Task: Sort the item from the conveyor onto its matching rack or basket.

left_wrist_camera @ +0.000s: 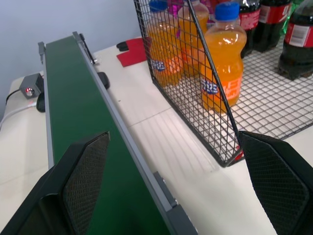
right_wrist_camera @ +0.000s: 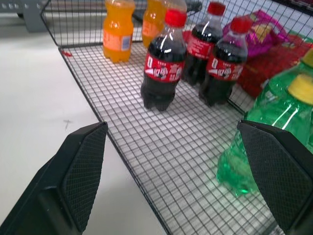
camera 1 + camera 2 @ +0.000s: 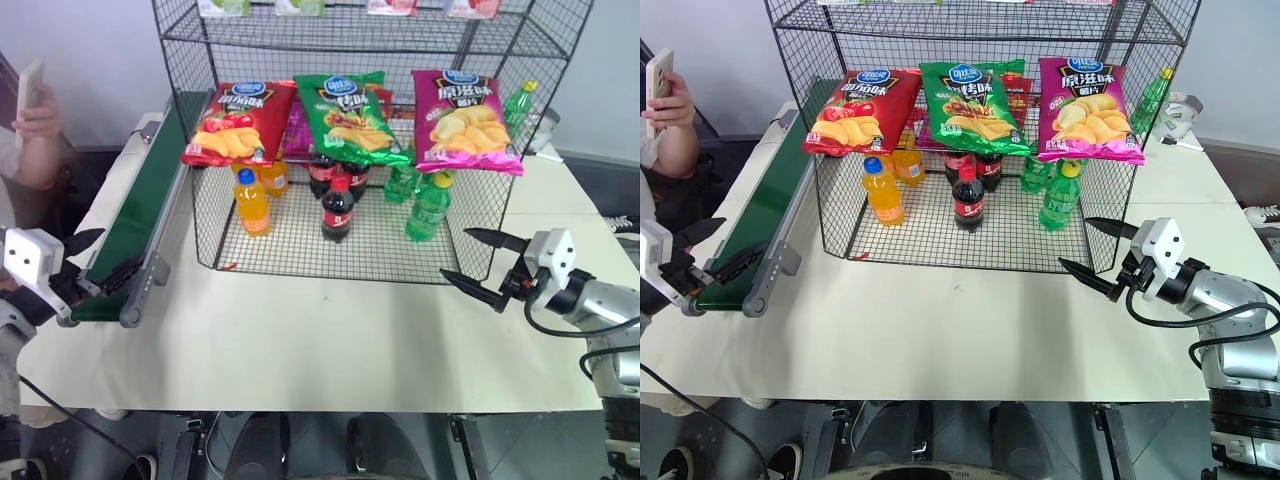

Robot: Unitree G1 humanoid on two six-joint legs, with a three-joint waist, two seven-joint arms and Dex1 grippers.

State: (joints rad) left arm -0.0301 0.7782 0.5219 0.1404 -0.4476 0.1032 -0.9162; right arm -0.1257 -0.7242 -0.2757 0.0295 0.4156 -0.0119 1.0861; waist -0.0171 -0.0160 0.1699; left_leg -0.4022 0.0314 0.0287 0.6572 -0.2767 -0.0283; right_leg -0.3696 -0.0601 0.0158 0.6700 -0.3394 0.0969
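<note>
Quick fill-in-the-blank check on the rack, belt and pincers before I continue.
1. The green crisp bag hangs on the rack between the red bag and the ____ bag.
2. The conveyor carries ____ bags.
3. Both the left pincer and right pincer are ____.

Missing: magenta; no; open

So the rack (image 3: pixel 360 150) sits at 12 o'clock on the table (image 3: pixel 320 350), conveyor (image 3: pixel 140 215) along its 9 o'clock side. Three crisp bags on the middle tier: green crisp bag (image 3: pixel 350 115) between the other two. Bottles (image 3: pixel 338 210) stand on the tier underneath.
</note>
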